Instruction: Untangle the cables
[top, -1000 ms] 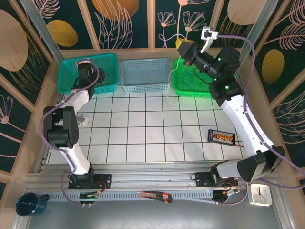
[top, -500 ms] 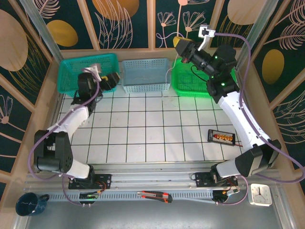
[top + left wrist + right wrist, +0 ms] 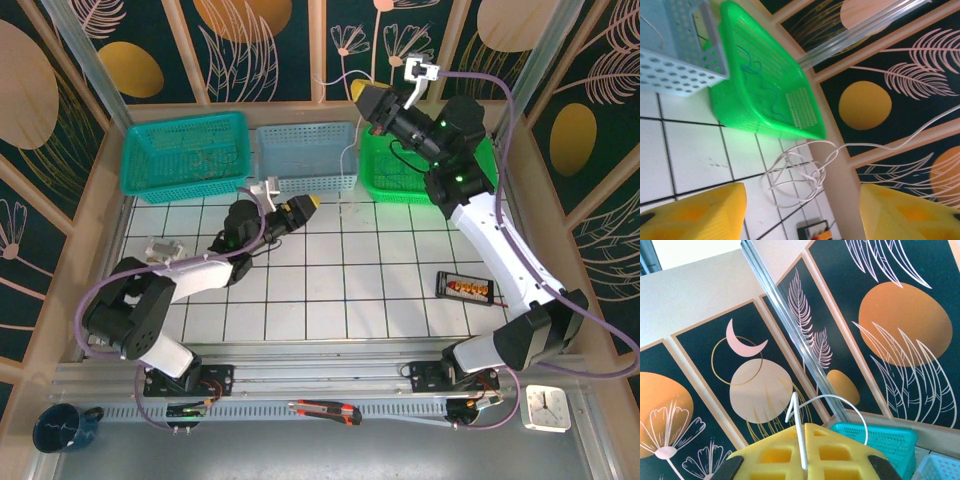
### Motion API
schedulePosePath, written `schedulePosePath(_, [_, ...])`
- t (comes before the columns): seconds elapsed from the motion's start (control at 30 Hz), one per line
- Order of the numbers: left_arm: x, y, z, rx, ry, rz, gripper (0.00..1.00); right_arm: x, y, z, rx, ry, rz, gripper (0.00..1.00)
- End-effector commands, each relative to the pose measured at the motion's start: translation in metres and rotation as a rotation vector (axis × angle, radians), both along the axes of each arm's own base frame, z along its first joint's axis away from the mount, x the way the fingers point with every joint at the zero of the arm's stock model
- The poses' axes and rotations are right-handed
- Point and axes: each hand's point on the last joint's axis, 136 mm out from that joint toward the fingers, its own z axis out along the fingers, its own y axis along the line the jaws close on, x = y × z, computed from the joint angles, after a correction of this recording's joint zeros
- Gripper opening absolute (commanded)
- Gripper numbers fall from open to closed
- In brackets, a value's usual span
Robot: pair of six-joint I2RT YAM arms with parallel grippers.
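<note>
- Dark teal wall panels [image 3: 90,60] painted with gold discs and pale leaves are enclosing a white tiled table [image 3: 400,300]. Three plastic mesh baskets are lining its far edge: a teal basket [image 3: 140,182] at the left, a light blue basket [image 3: 305,184] in the middle and a bright green basket [image 3: 395,190] at the right.
- High above the far left corner of the bright green basket, the right gripper [image 3: 363,98] is clamping its yellow jaws shut on a thin white cable [image 3: 800,445], which is showing as a fine strand pinched between the pads.
- From that grip the thin white cable is hanging down to the tiles just on the near side of the bright green basket, where the remainder is lying in several overlapping loops.
- Low over the tiles, on the near side of the light blue basket, the left gripper [image 3: 802,216] is pointing right towards those loops. Its jaws are standing apart with nothing between them.
- A thin bluish cable [image 3: 762,87] is lying in squiggles inside the bright green basket, apart from the white one.
- Judging from this, the job is looking partly done: the bluish cable seems separated and stowed, while the white loops are waiting to be drawn out. Whether a yellowish cable is lying anywhere is too small to tell.
</note>
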Motion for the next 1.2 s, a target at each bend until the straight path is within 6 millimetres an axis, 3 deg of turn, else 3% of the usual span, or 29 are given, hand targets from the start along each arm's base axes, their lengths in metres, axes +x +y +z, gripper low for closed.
schedulePosePath(0.0, [0.002,-0.002,0.015,-0.153,0.002,0.045,0.54,-0.007,0.002,0.025,0.038,-0.084,-0.005,0.0])
schedulePosePath(0.13, [-0.001,-0.003,-0.001,-0.17,0.049,0.072,0.45,-0.01,0.008,0.025,0.04,-0.085,0.008,0.0])
schedulePosePath(0.57, [-0.006,-0.004,-0.018,-0.196,0.094,0.096,0.37,-0.017,0.02,0.027,0.041,-0.101,0.026,0.0])
schedulePosePath(0.87, [-0.014,-0.014,-0.022,-0.217,0.116,0.068,0.39,-0.021,0.021,0.029,0.041,-0.108,0.03,0.0])
schedulePosePath(1.03, [-0.017,-0.023,-0.014,-0.245,0.108,0.041,0.39,-0.023,0.025,0.028,0.044,-0.107,0.039,0.0])
schedulePosePath(1.07, [-0.016,-0.027,-0.023,-0.236,0.126,0.037,0.38,-0.023,0.026,0.028,0.044,-0.106,0.042,0.0])
schedulePosePath(1.17, [-0.017,-0.031,-0.025,-0.24,0.134,0.029,0.37,-0.024,0.028,0.028,0.046,-0.105,0.047,0.0])
